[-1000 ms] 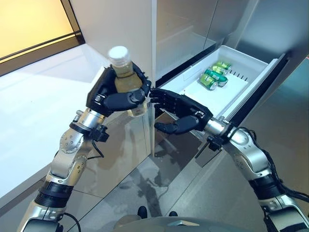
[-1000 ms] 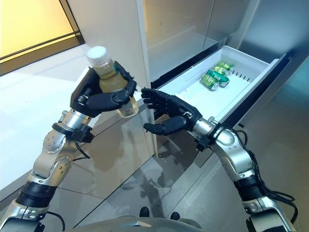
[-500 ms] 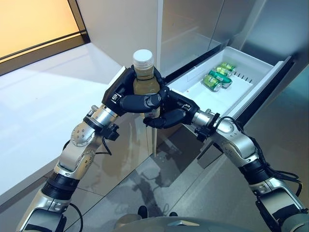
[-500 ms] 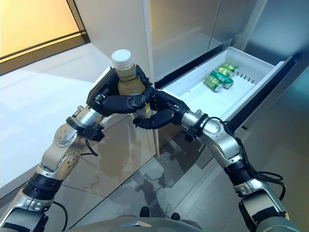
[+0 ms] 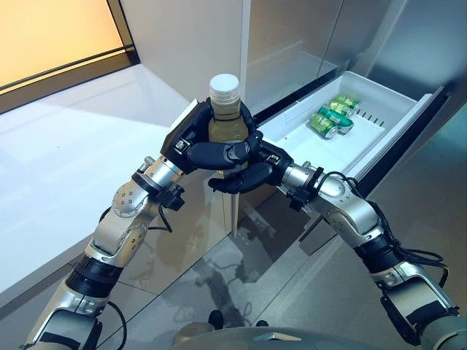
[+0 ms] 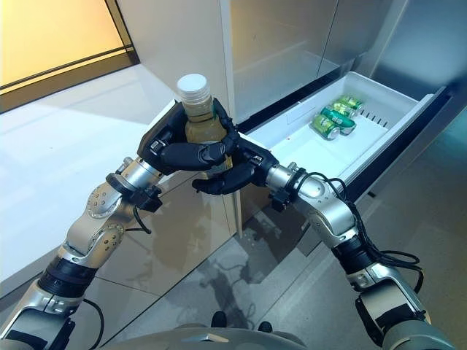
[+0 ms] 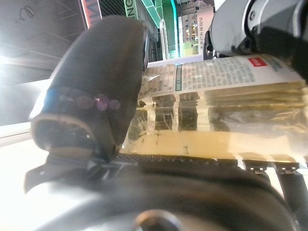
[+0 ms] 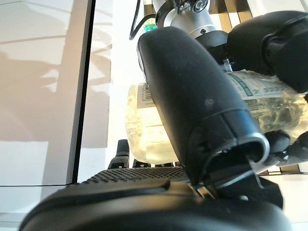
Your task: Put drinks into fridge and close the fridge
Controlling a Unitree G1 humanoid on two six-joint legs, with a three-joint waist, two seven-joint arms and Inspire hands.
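Note:
A clear bottle (image 5: 222, 122) of yellowish drink with a white cap stands upright in my left hand (image 5: 195, 144), whose fingers are curled round its middle. My right hand (image 5: 252, 175) has come in from the right, its thumb under the left hand's fingers and its fingers still open at the bottle's lower part. In the left wrist view the bottle (image 7: 216, 96) lies across the palm. In the right wrist view the thumb (image 8: 192, 106) is held over the bottle (image 8: 147, 130). The white fridge drawer (image 5: 328, 149) stands pulled open behind, with green cans (image 5: 332, 117) lying at its far end.
The fridge's grey upper doors (image 5: 292, 36) rise behind the hands. A white counter (image 5: 66, 138) runs along the left, with a yellow panel (image 5: 51, 29) above it. Glossy grey floor (image 5: 241, 292) lies below the arms.
My left hand has carried the bottle to the right, toward the drawer. My right hand has moved in from apart to the bottle's lower part, still open.

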